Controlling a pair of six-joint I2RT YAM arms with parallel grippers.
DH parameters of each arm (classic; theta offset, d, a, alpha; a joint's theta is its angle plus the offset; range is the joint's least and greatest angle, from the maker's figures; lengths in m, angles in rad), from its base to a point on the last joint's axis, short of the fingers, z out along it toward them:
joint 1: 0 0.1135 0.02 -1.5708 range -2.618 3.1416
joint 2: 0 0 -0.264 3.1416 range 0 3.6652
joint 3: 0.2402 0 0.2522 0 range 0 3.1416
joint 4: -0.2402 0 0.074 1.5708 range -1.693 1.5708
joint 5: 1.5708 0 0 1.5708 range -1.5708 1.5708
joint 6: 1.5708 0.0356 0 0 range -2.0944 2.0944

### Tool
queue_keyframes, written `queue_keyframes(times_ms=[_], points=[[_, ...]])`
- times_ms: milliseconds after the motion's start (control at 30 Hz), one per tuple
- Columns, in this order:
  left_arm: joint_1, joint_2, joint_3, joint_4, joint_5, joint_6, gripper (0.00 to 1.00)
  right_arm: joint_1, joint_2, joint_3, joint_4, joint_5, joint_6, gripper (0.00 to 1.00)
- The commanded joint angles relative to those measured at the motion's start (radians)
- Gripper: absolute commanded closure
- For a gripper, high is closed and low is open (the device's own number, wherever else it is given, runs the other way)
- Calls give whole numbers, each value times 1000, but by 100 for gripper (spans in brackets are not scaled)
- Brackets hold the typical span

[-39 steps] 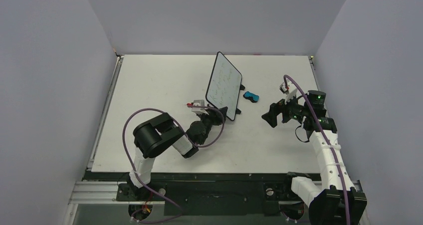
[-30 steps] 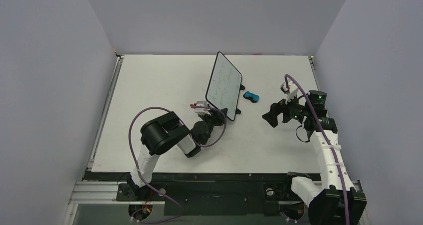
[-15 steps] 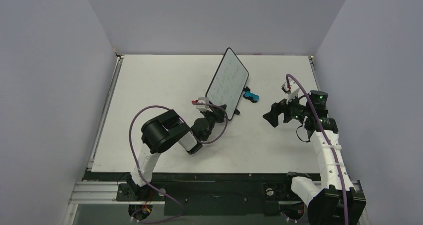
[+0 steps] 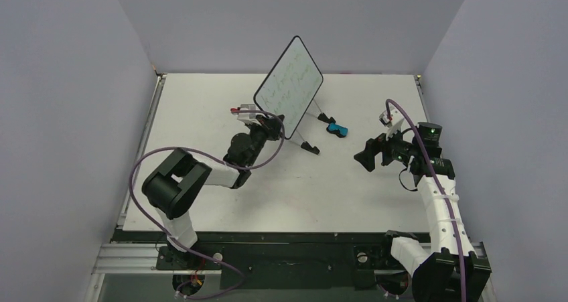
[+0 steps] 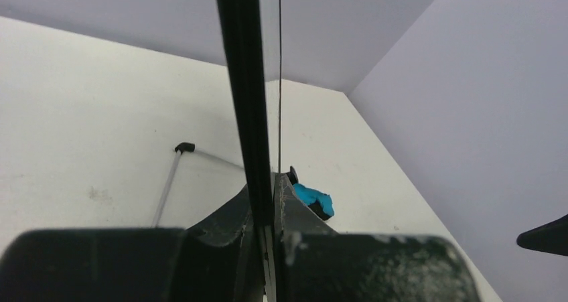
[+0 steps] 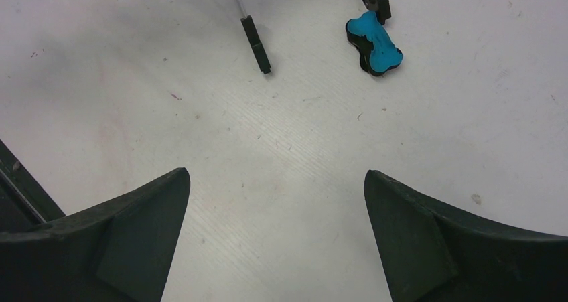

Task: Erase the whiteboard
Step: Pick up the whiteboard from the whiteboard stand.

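Observation:
The whiteboard (image 4: 289,81), white with a thin black frame and faint handwriting, is tilted and raised above the table's far middle. My left gripper (image 4: 278,130) is shut on its lower edge. In the left wrist view the whiteboard (image 5: 242,81) is edge-on, running up from between the fingers (image 5: 295,215) of the left gripper (image 5: 269,205). My right gripper (image 4: 362,159) hovers open to the right over bare table, holding nothing. The right wrist view shows the right gripper (image 6: 276,176) with its jaws wide apart.
The wire easel stand (image 4: 309,129) stands on its black feet just right of the board; one foot (image 6: 256,44) shows ahead of the right gripper. A small blue-and-black eraser (image 4: 338,130) (image 6: 375,47) (image 5: 313,199) lies beside it. Grey walls enclose the table (image 4: 201,114).
The left gripper closed on the whiteboard's lower edge and carried it up and toward the far left, off the easel. The right arm has stayed put.

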Motion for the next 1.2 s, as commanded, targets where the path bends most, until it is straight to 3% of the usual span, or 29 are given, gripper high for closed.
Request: queue_keyframes(times_ms=[0,167,267,633,800,933,1167], points=[[35,-138,72,-19,158,-30,100,-9,-7,16,-1,-47,-33,1],[83,-282,67,-175,249,-61,100,-9,-5,29,-48,-75,-74,2],[99,-382,54,-354,300,-73,100,-10,-7,42,-76,-78,-109,2],[117,-934,-152,-873,408,-21,100,26,32,67,-161,16,-278,3],[126,-1123,-238,-977,449,-54,100,87,96,120,-193,122,-361,3],[129,-1211,-275,-1036,485,-52,100,112,193,209,-278,128,-531,4],[130,-1278,-417,-951,530,-124,100,142,401,349,-276,213,-471,7]])
